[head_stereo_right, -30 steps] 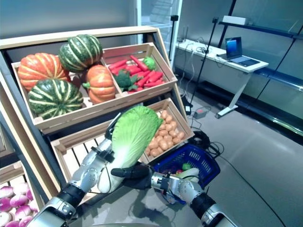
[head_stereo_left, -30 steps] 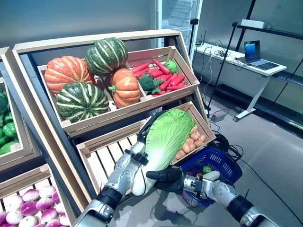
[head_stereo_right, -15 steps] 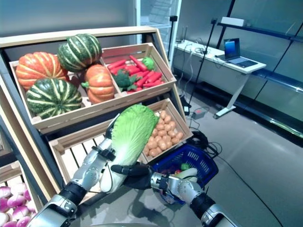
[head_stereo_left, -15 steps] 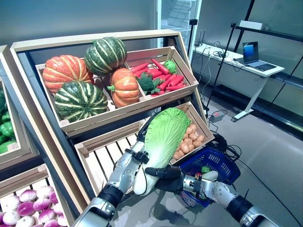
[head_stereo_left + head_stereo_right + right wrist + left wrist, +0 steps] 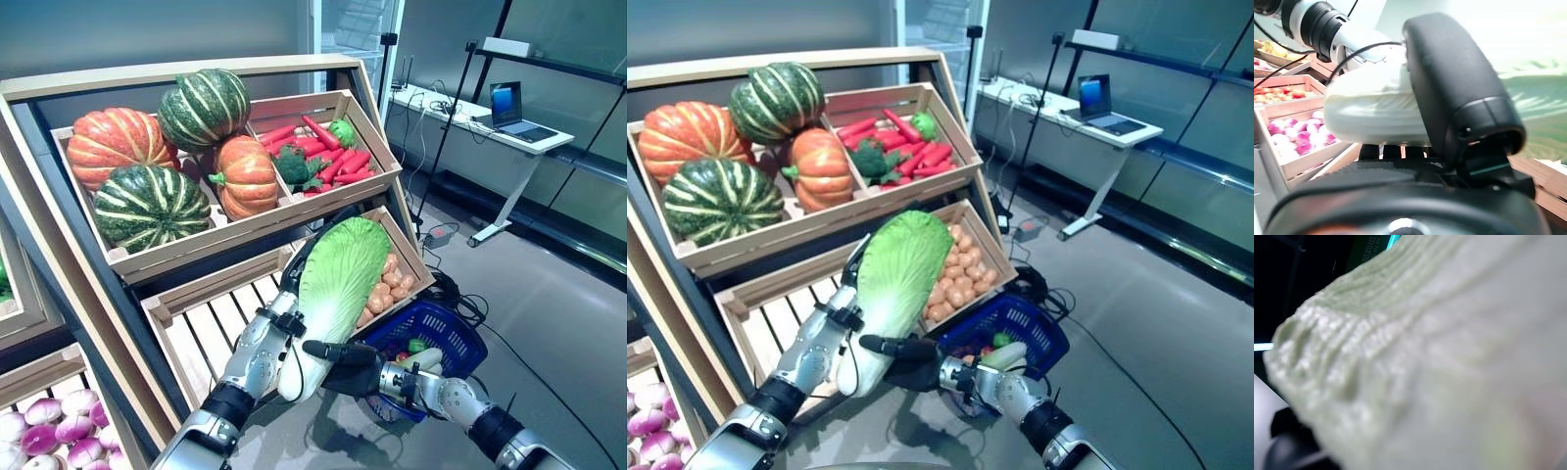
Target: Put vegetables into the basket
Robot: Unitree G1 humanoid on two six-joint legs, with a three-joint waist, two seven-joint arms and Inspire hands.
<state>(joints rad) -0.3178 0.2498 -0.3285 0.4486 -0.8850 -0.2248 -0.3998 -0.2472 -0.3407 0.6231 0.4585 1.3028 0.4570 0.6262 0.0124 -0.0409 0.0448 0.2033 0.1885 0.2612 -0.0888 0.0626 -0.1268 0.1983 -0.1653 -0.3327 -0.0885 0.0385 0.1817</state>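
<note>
A large napa cabbage (image 5: pixel 338 279), green leaf over a white stalk, hangs in the air in front of the lower shelf. My left hand (image 5: pixel 293 278) is opening behind it along its left edge, and in the left wrist view the cabbage (image 5: pixel 1449 357) fills most of the picture. From the right, my right hand (image 5: pixel 348 354) lays straight fingers across the white stalk end. Its thumb (image 5: pixel 1459 98) rests against the stalk (image 5: pixel 1371 112). The blue basket (image 5: pixel 460 333) stands on the floor just right of the cabbage, behind my right forearm, with some vegetables (image 5: pixel 416 345) in it.
Behind the cabbage are a crate of potatoes (image 5: pixel 392 284) and a bare slatted crate (image 5: pixel 211 328). Above sit pumpkins (image 5: pixel 147 201) and a crate of red and green vegetables (image 5: pixel 328 162). Purple bulbs (image 5: pixel 49 441) lie at lower left. A desk with a laptop (image 5: pixel 509 103) stands at the far right.
The camera has shifted, so the shelves sit further left in the picture. The left hand's fingers have spread and the right hand is closing on the cabbage; the right hand's fingers reach slightly further across the stalk.
</note>
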